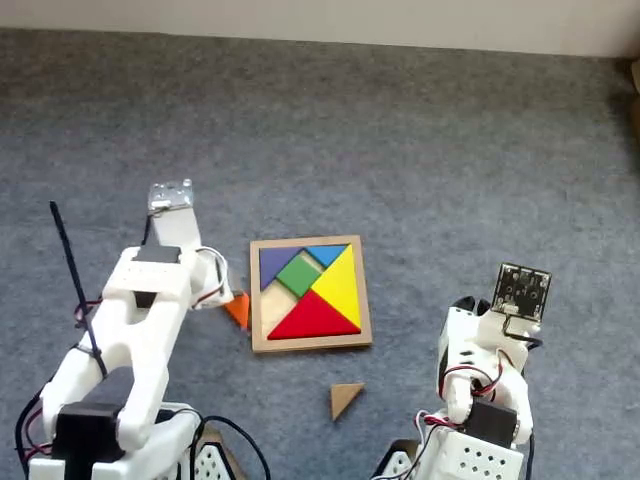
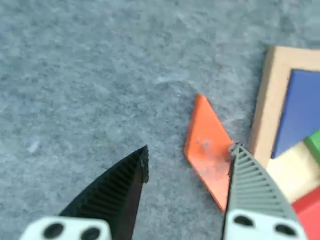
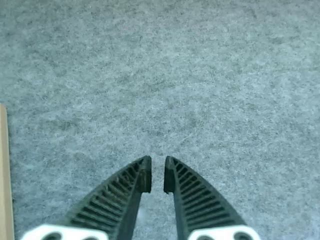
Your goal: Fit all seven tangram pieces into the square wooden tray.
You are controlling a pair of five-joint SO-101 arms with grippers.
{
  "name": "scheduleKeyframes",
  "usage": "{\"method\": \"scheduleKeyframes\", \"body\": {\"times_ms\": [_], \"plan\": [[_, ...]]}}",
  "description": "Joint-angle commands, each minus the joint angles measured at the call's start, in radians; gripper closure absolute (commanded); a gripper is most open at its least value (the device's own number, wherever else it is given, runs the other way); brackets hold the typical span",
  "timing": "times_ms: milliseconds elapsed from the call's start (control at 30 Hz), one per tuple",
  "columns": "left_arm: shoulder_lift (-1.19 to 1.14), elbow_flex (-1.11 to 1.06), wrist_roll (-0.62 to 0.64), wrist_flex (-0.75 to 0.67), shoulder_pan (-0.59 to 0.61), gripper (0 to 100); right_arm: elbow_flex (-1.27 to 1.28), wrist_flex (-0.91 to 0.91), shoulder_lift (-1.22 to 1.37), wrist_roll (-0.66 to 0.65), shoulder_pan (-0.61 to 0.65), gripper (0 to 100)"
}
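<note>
The square wooden tray holds blue, green, light blue, yellow and red pieces, with bare wood at its lower left. An orange parallelogram lies on the carpet against the tray's left edge. My left gripper is open and hangs low over it, the grey finger covering the orange piece's edge nearest the tray rim. A tan triangle lies below the tray. My right gripper is shut over bare carpet, holding nothing.
Grey carpet covers the whole table. The right arm stands at the bottom right, apart from the tray. The tray's edge shows beside the right gripper. Open carpet lies above and to the right of the tray.
</note>
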State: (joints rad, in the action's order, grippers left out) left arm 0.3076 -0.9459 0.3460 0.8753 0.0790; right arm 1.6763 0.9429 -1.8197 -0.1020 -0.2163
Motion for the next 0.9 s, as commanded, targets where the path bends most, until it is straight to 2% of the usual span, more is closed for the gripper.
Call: {"method": "scheduleKeyframes", "body": {"times_ms": [0,167,433,733,867], "plan": [[0.028,0.021,0.011,-0.012,0.013,75,0.104,-0.004,-0.004,0.003,0.013,94.4],[0.028,0.024,0.049,-0.014,0.010,75,0.104,-0.004,-0.004,0.003,0.013,94.4],[0.028,0.027,0.054,-0.032,-0.116,75,0.104,-0.004,-0.004,0.003,0.013,94.4],[-0.076,0.074,0.046,-0.023,-0.116,75,0.104,-0.004,-0.004,0.008,0.013,94.4],[-0.039,0.179,0.046,0.129,-0.074,75,0.102,-0.004,-0.012,0.005,0.015,94.3]]}}
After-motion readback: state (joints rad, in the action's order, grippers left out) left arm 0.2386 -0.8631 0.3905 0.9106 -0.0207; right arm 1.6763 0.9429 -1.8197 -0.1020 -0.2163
